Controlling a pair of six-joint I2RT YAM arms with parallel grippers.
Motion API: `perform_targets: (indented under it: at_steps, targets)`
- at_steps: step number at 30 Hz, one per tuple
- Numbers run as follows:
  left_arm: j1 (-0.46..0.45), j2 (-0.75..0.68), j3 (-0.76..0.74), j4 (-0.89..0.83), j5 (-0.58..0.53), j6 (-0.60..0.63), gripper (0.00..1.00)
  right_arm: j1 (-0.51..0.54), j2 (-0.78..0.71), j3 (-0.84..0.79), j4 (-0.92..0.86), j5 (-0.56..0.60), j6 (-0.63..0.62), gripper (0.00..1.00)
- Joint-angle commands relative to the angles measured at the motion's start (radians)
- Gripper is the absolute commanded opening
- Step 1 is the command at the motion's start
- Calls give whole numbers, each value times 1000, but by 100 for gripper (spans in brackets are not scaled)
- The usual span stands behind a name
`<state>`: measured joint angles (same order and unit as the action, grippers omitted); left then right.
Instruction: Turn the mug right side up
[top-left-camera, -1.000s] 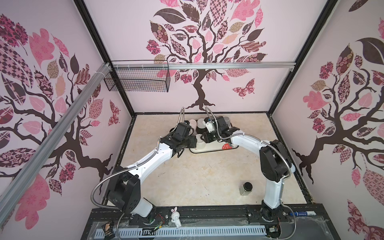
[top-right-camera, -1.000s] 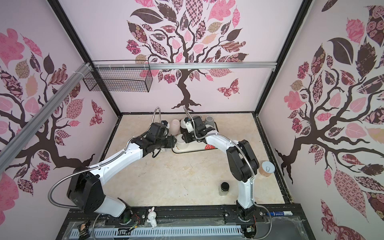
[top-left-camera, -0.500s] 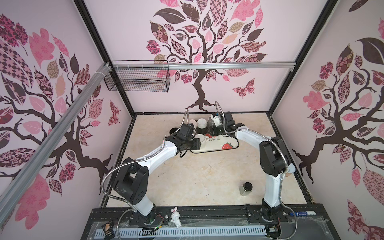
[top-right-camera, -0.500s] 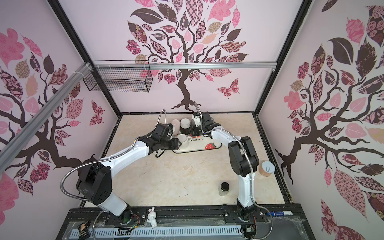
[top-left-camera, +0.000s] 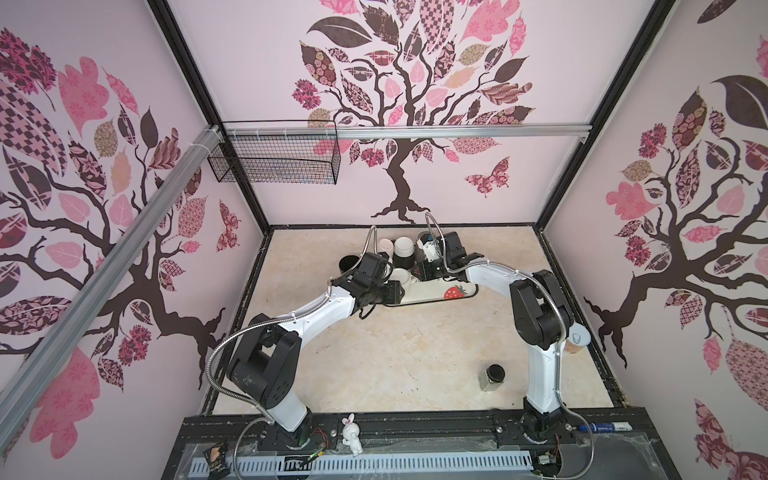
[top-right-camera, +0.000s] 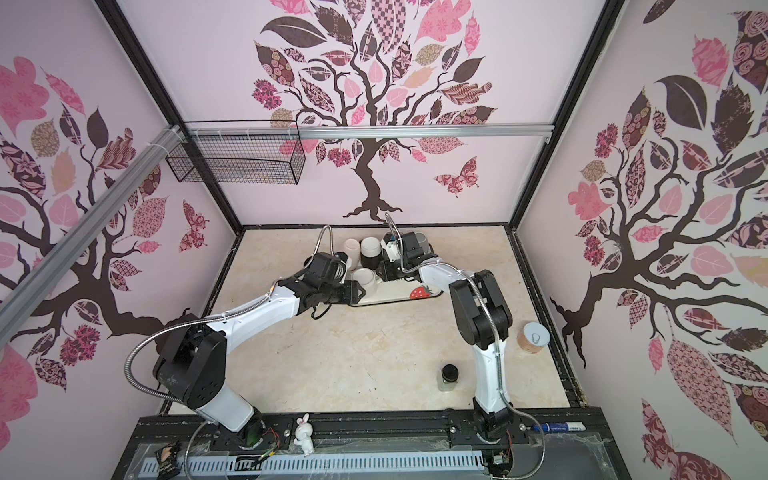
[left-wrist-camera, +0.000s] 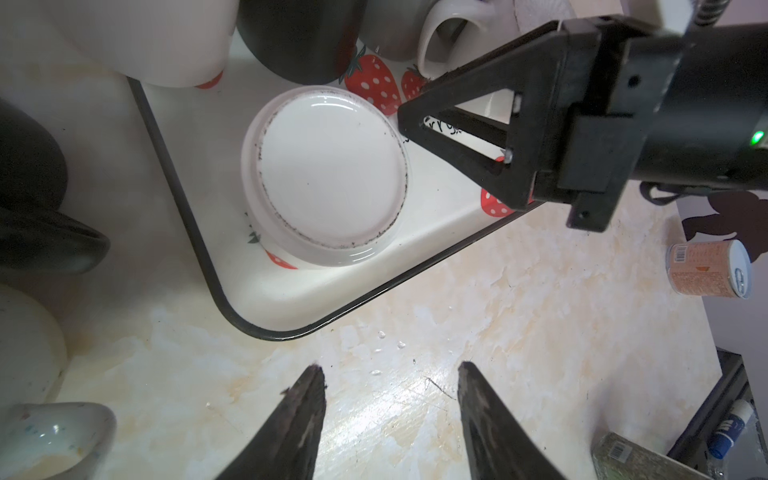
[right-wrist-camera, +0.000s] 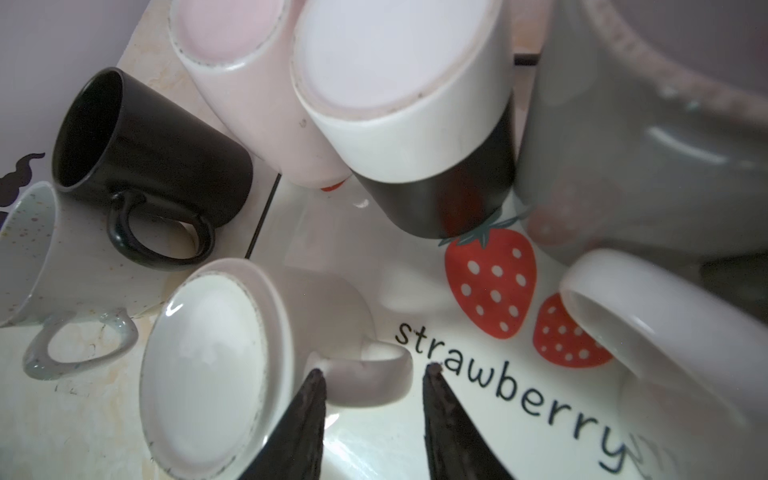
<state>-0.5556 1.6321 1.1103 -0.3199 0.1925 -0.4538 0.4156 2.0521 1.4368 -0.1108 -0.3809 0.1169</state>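
left hand (left-wrist-camera: 388, 368): spread, empty, above beige surface (left-wrist-camera: 519, 307) | small white ceramic mug (left-wrist-camera: 328, 170): base-up near corner of white strawberry-print tray (left-wrist-camera: 266, 328) | right hand (right-wrist-camera: 374, 370): fingers (right-wrist-camera: 299, 424) apart, straddling its handle (right-wrist-camera: 374, 388), unclamped | progress: grasp pending; lift and flip remain

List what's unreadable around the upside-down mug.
The mug's mouth: every view, face-down on the tray.
Whether the right gripper touches the handle: right wrist view, gap too fine.
The handle, left wrist view: behind that gripper's finger.
The grey mug: right wrist view, blurred, cut by the edge.
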Motion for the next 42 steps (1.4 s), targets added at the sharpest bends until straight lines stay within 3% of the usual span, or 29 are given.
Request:
perform_targets:
  at_steps: [1,7,12,21,26,30,37,42]
  targets:
    - [0,-7,-38,56,9,-14,53,3,-61,-68,-8,-46,22,39]
    - [19,-12,-48,75,6,-34,53,5,-166,-193,27,-71,43,37]
    - [32,-20,-40,70,5,-38,52,3,-212,-183,45,-1,38,38]
    - [30,-16,-47,74,30,-62,50,3,-39,69,-8,41,61,37]
    - [31,-6,-48,85,49,-62,49,13,27,130,-15,63,46,34]
    - [31,13,-48,94,58,-63,48,55,77,183,-75,160,-8,31]
    - [30,27,-50,104,60,-61,47,68,119,197,-115,193,-28,26]
    - [55,56,-35,99,68,-55,47,68,69,114,-89,176,-43,25]
